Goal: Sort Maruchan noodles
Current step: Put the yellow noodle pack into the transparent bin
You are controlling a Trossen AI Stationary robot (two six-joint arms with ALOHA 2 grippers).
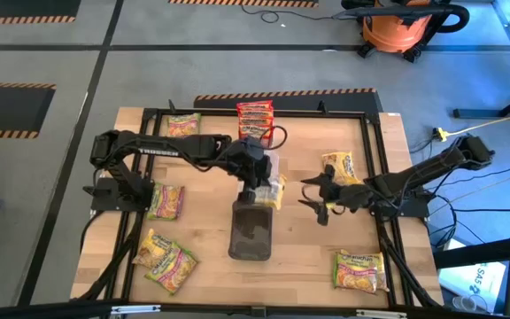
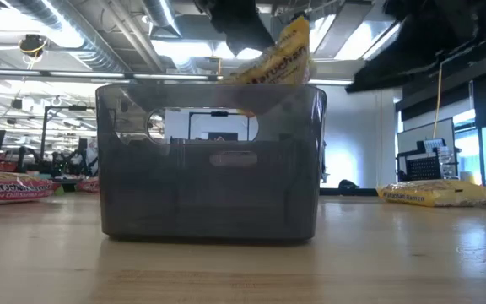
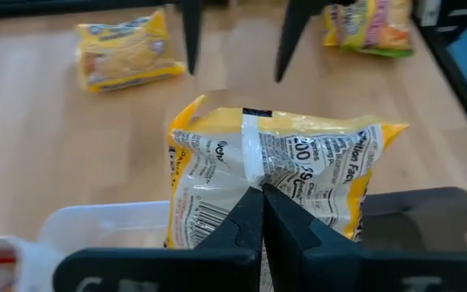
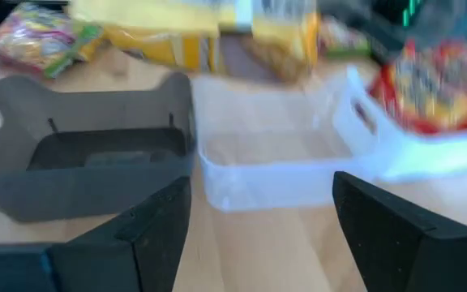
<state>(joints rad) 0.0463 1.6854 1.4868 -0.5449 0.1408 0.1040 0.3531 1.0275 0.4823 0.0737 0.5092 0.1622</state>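
- The left gripper (image 1: 268, 182) is pinched tight on a yellow packet (image 3: 278, 174), gripping it by the middle of its back, seam side facing the wrist camera.
- That yellow packet hangs above the trays in the middle of the table, over the seam where the dark tray (image 1: 253, 232) meets the clear tray (image 4: 274, 158); from the low view it peeks just over the dark tray's rim (image 2: 209, 91), not inside yet.
- So the step in hand looks like carry-and-drop: one packet lifted, destination not yet reached.
- Next move, I'd judge, calls for lining the packet squarely over one compartment before letting go, since right now it straddles two.
- The right gripper (image 1: 312, 193) waits just beside the trays on the far side from the left arm, fingers spread wide, holding nothing.
- Red packets (image 1: 255, 120) sit stacked beyond the clear tray, already grouped.
- Still loose around the dark tray: another yellow packet (image 1: 339, 166) near the right gripper, green-and-pink packets (image 1: 165, 202) by the left arm's base.
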